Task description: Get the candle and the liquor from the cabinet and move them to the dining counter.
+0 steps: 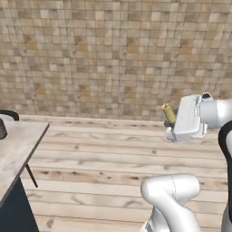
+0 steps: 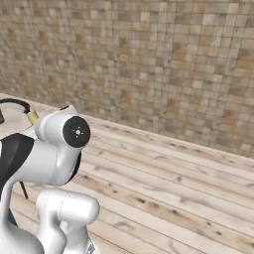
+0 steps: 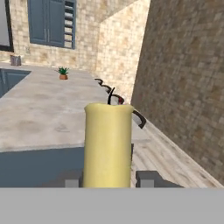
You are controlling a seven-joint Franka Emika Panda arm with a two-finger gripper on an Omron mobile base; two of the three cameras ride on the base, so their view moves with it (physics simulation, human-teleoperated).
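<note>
You see the hand [image 1: 168, 118] at the right middle of the left base view, held above the wooden floor [image 1: 99, 158] in front of the tiled wall [image 1: 113, 54], clenched on the candle [image 1: 168, 112], whose yellow tip sticks out to the left of the white wrist. In the hand view the candle [image 3: 108, 144] fills the lower centre, upright, with a dark wick at its top, and the 2 fingertips [image 3: 148, 178] sit just beside its base, 1 on each side. In the right base view a bit of yellow candle [image 2: 32, 117] peeks out at the left edge behind the arm's round joint. The dining table [image 1: 16, 145] lies at the lower left of the left base view, well apart from the hand; in the hand view its beige marbled top [image 3: 39, 109] stretches across the left half, with black stools [image 3: 114, 97] along its right edge and a small potted plant [image 3: 63, 73] on it in the upper left. Blue panelled doors [image 3: 48, 22] show at the top left of the hand view.
</note>
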